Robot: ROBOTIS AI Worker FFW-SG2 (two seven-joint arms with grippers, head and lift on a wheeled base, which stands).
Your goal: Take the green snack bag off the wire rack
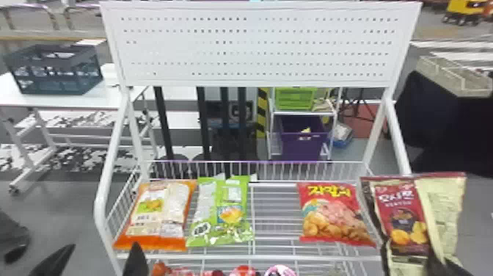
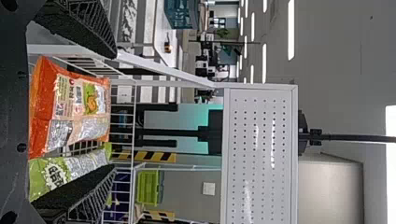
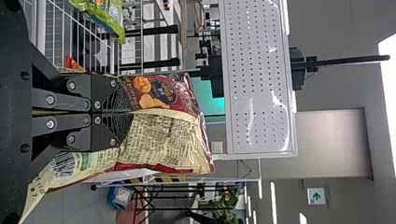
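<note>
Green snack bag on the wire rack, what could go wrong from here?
The open left gripper seems lined up with the orange bag, so it might grab that instead of the green bag. The maroon-and-cream bag pinched in the right gripper could slip or brush the nearby red bag.

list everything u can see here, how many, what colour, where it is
rack: one, white, centre
board: one, white, atop the rack
orange bag: one, orange, rack's left
green bag: one, green, right of orange bag
red bag: one, red, rack's right
maroon bag: one, maroon and cream, in right gripper
packs: several, mostly red, lower shelf
table: one, white, behind left
crate: one, dark teal, on table
basket: one, green, behind rack
bin: one, purple, below basket
exit sign: one, green and white, far wall
left gripper: one, black, open, rack's front left
right gripper: one, black, shut on maroon bag
</note>
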